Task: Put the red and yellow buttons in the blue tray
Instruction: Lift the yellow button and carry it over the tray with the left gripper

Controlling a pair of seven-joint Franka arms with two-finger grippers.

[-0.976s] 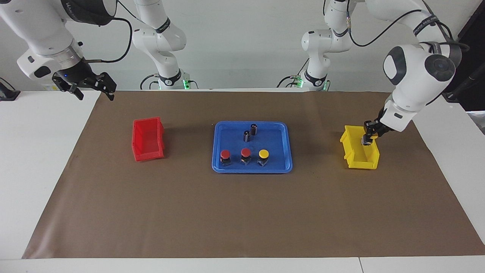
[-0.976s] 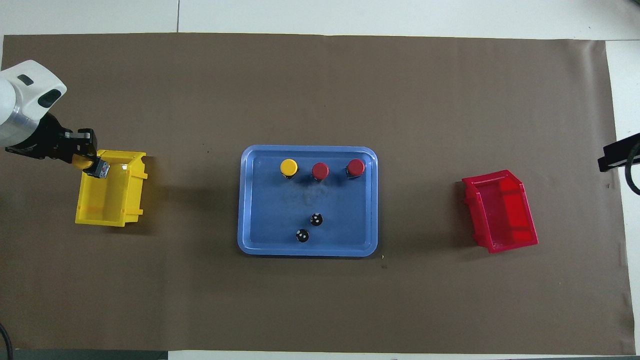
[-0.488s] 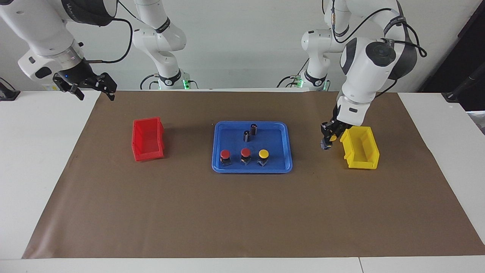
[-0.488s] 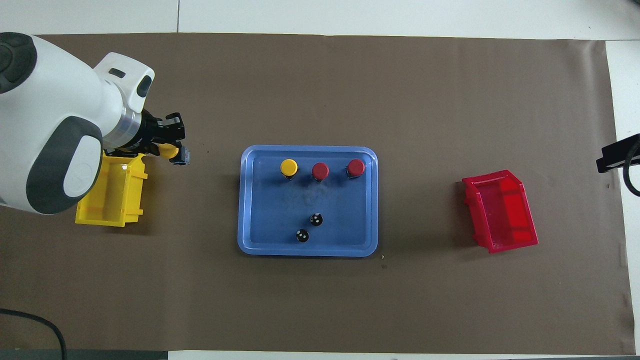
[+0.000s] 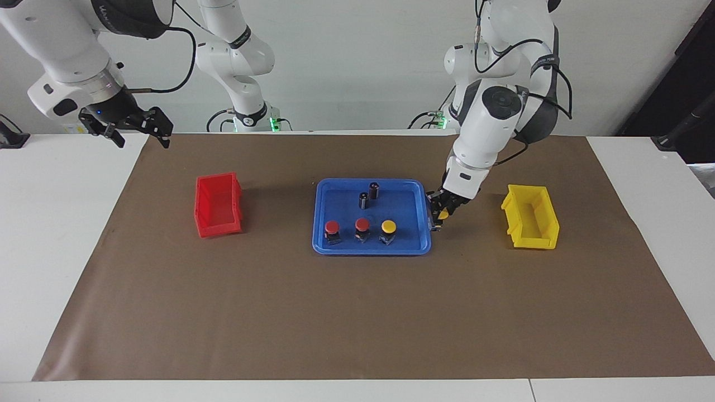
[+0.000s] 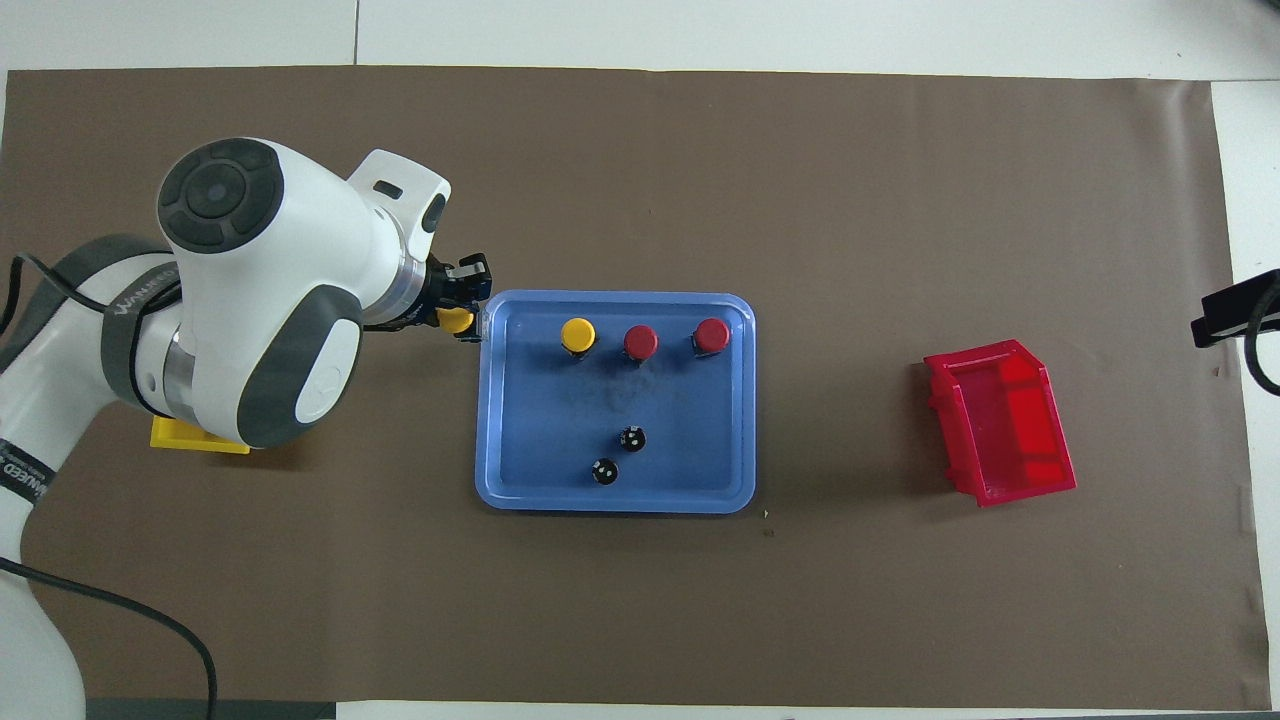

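Left gripper (image 5: 439,215) clamped on yellow button (image 5: 442,214) over rim of blue tray (image 5: 371,249) at left arm's end; three buttons (image 5: 362,229) and two cylinders (image 5: 368,195) in tray; right gripper (image 5: 137,129) waiting, jaws apart, over table edge.

The tray (image 5: 371,250) sits mid-counter (image 5: 56,251) on a mat (image 5: 335,312). In the tray, three buttons (image 5: 362,225) stand in a row along its edge farther from the robots, and two small cylinders (image 5: 373,190) stand nearer to the robots. One bin (image 5: 218,205) lies well apart from the tray toward the right arm's end, another bin (image 5: 530,218) toward the left arm's end. The left gripper (image 5: 437,218) holds a fourth button (image 6: 457,320) over the tray's rim at the left arm's end.
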